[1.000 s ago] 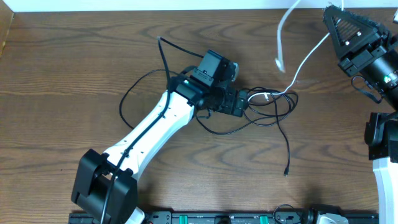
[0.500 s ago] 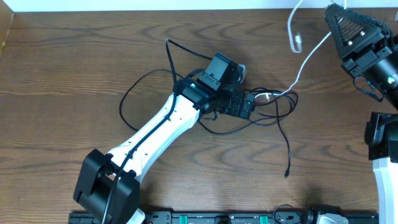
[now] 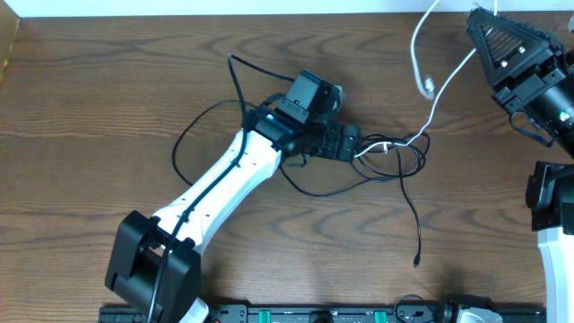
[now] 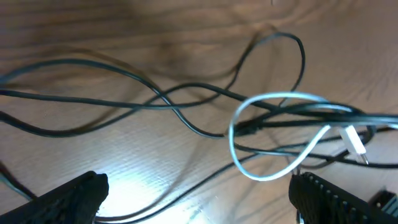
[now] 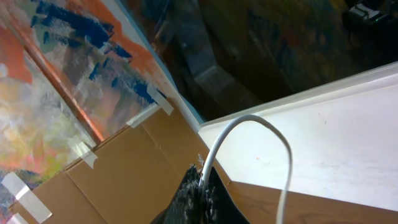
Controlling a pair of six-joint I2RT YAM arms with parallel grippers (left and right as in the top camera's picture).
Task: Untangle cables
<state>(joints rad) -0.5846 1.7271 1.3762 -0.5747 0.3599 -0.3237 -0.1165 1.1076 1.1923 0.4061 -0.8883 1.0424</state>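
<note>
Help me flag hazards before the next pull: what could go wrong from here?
The right gripper is shut on the white cable, whose loop winds among strands of the black cable; pulling may tighten the tangle. The left gripper hangs open over the tangle, pinning nothing, so the whole bundle could drag along. The white plug lying among the black strands might snag.

One black cable (image 3: 419, 235), seemingly; one white cable (image 5: 249, 117).

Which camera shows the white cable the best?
Overhead: it shows the white cable running from the top right down into the tangled black cable. Left wrist shows only its loop, close up; right wrist only a short arc.
</note>
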